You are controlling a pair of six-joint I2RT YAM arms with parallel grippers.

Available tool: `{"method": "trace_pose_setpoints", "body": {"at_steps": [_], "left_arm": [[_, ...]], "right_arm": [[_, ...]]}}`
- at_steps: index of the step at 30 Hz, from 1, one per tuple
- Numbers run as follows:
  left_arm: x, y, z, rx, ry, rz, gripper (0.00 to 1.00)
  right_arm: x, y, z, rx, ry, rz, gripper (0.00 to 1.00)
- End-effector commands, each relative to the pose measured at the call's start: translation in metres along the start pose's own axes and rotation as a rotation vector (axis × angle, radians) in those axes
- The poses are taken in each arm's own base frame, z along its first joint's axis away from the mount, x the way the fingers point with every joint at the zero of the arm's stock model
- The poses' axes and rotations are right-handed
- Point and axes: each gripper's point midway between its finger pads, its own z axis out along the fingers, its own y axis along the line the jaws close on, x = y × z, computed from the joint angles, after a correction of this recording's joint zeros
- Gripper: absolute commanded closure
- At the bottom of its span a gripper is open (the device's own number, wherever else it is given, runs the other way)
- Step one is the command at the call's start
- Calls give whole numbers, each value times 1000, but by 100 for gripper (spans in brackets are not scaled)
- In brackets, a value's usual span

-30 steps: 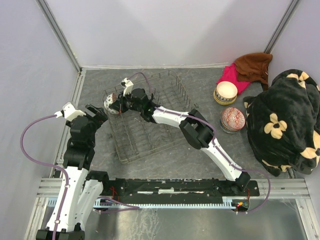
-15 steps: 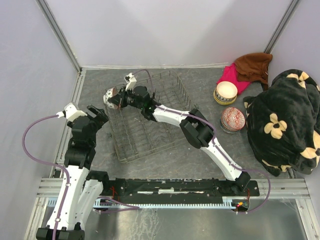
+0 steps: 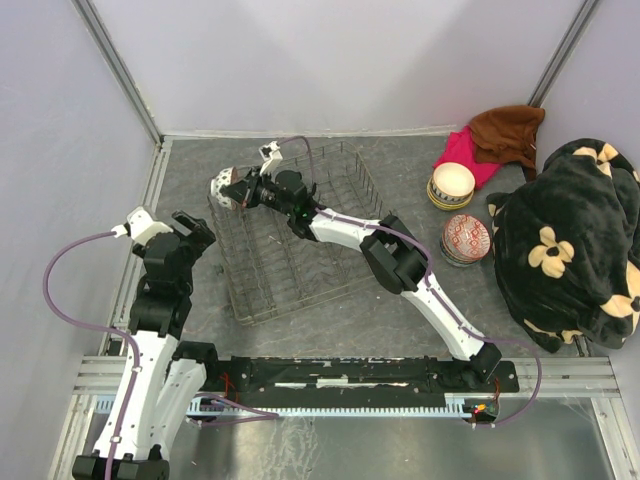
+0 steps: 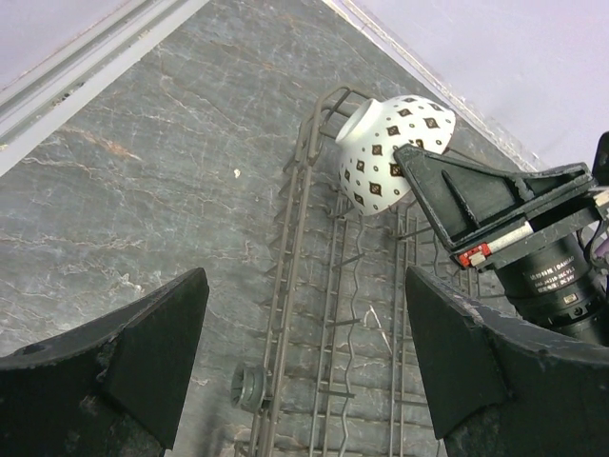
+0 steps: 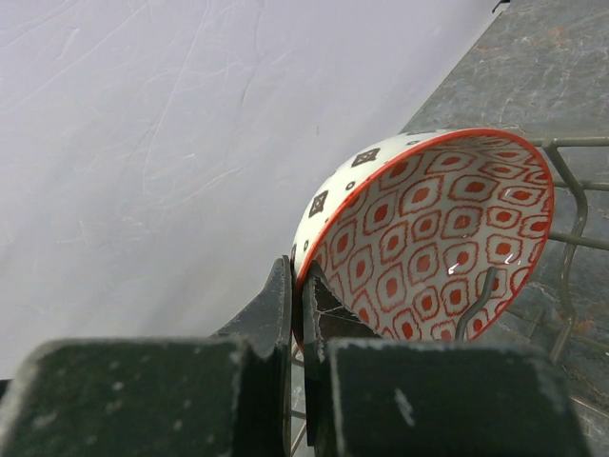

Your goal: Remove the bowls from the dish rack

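Right gripper [image 3: 236, 189] [image 5: 297, 286]: clamped tight on the rim of a bowl [image 3: 221, 187] [image 4: 390, 152] [image 5: 428, 228], one finger inside and one outside. White outside with dark diamonds, red lattice inside under a red rim. Tipped on its side at the far left corner of the dish rack [image 3: 290, 250] [image 4: 324, 314] [image 5: 563, 238], over the raised wire edge. Cannot tell whether touching the wires.

Left gripper [image 3: 192, 226] [image 4: 304, 328]: jaws wide apart, nothing between them. Just off the left side of the dish rack, near that same corner, pointed toward the held bowl.

Well right of the dish rack, on the grey desk [image 3: 190, 165]: a cream bowl [image 3: 452, 183] standing upright with yellow sides below it. Nearer than that, a red-lattice bowl [image 3: 466, 238] standing mouth up.

Farther right of the dish rack: a pink cloth [image 3: 460, 150], a brown cloth [image 3: 508, 130] and a black blanket [image 3: 575, 260] with pale flowers.
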Motion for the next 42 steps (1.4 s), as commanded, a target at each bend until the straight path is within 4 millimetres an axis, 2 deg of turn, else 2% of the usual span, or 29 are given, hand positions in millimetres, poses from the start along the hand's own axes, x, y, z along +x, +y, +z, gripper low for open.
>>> {"method": "trace_pose_setpoints", "body": {"at_steps": [1, 16, 20, 37, 38, 42], "left_arm": [[-19, -4, -1, 4, -78, -62, 9], [-22, -6, -2, 4, -81, -65, 9], [-25, -5, -4, 4, -94, -78, 9], [-24, -5, -3, 0, -90, -79, 9], [-23, -5, -2, 0, -90, -79, 9], [-23, -4, -1, -3, -90, -75, 9]], "right_arm": [[-83, 68, -7, -183, -237, -65, 99], [-122, 96, -24, -247, -342, -74, 99], [-126, 100, -24, -265, -362, -57, 99], [-124, 100, -9, -326, -378, -8, 99], [-114, 89, -5, -314, -366, -1, 99], [-107, 82, -1, -302, -357, 1, 99]]}}
